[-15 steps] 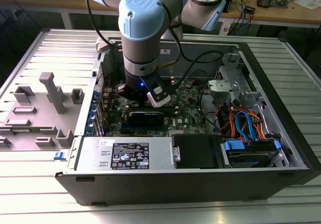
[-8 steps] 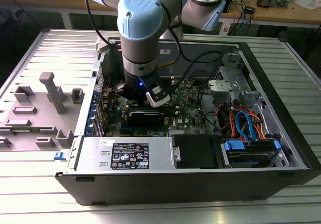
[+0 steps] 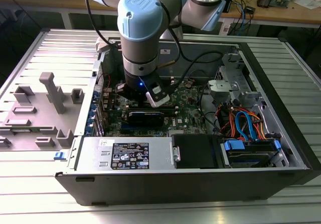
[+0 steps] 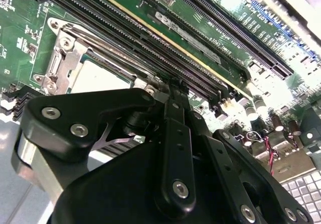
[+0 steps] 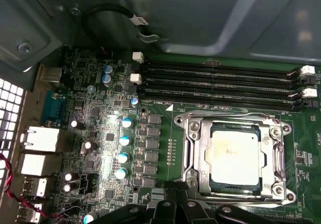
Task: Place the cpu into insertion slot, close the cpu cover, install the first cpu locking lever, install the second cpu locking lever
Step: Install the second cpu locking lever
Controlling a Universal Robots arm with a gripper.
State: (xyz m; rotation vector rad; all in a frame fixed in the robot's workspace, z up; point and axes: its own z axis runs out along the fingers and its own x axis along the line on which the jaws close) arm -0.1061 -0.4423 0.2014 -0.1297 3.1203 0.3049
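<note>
The cpu (image 5: 235, 156), a square chip with a silver-grey top, lies in the insertion slot (image 5: 279, 159) on the green board. The silver cpu cover (image 5: 198, 153) lies flat around it as a frame. A thin metal lever (image 5: 225, 115) runs along the socket's side nearest the memory slots. In the first wrist view my gripper (image 5: 175, 198) hangs just over the socket's opposite edge, near one corner. The second wrist view looks past the black gripper (image 4: 166, 86) onto the cpu (image 4: 95, 78) and cover (image 4: 62, 58). In the exterior view the gripper (image 3: 150, 96) reaches down into the open computer case.
Long black memory slots (image 5: 215, 78) run beside the socket. Blue-topped capacitors (image 5: 123, 141) stand on its other side. A black graphics card (image 3: 145, 116), a power supply (image 3: 128, 153) and a cable bundle (image 3: 246, 121) crowd the case. A grey fixture tray (image 3: 45, 108) sits at the exterior view's left.
</note>
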